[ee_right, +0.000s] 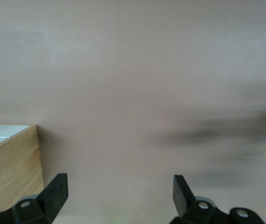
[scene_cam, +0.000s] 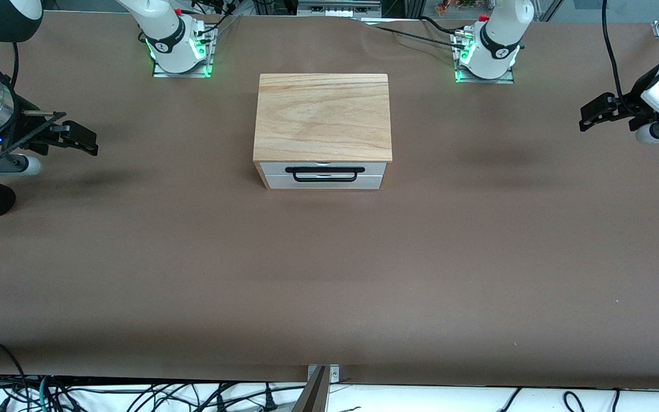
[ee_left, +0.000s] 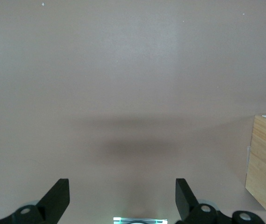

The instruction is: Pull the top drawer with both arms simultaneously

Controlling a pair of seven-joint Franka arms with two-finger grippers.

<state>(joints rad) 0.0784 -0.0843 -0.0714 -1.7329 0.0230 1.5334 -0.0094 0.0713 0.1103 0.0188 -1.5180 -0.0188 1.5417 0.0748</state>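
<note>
The top drawer [scene_cam: 272, 169] is shut in the light oak cabinet [scene_cam: 322, 117] at the table's middle. Its white front faces the front camera, and its wide black handle [scene_cam: 325, 179] is free. My left gripper [scene_cam: 584, 117] hovers open and empty over the bare table at the left arm's end, well away from the cabinet. My right gripper [scene_cam: 90, 143] hovers open and empty over the right arm's end. The left wrist view shows open jaws [ee_left: 122, 191] and a cabinet side [ee_left: 265, 163]. The right wrist view shows open jaws [ee_right: 119, 186] and the cabinet's other side [ee_right: 16, 163].
A second white drawer front [scene_cam: 275, 183] sits under the top one. The arm bases [scene_cam: 178, 48] [scene_cam: 487, 54] stand farther from the front camera than the cabinet. A metal clamp [scene_cam: 321, 383] and loose cables lie at the table's near edge. Brown table [scene_cam: 329, 274] surrounds the cabinet.
</note>
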